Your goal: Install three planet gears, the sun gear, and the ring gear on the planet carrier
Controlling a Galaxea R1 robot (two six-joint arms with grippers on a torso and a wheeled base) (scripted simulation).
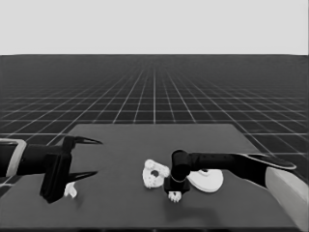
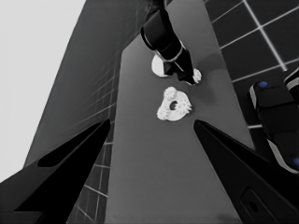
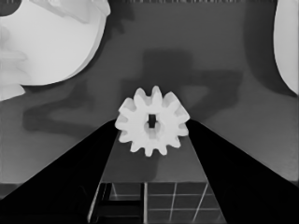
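Note:
My right gripper (image 1: pixel 175 195) reaches in from the right to the table's front middle and is shut on a small toothed sun gear (image 3: pixel 152 121), one finger against each side of it. Just left of it lies the smaller round part, the planet carrier (image 1: pixel 154 174), with three planet gears (image 2: pixel 170 92) around its centre hole. The larger round part, the ring gear (image 1: pixel 208 181), lies just right of the gripper, partly hidden by the right arm. My left gripper (image 1: pixel 98 157) waits open over the table's left end.
A thin white piece (image 1: pixel 71 190) lies on the table under the left gripper's fingers, not held. Dark machinery with blue lights (image 2: pixel 275 116) stands past the table's edge. The right arm's pale grey part (image 1: pixel 289 193) fills the lower right corner.

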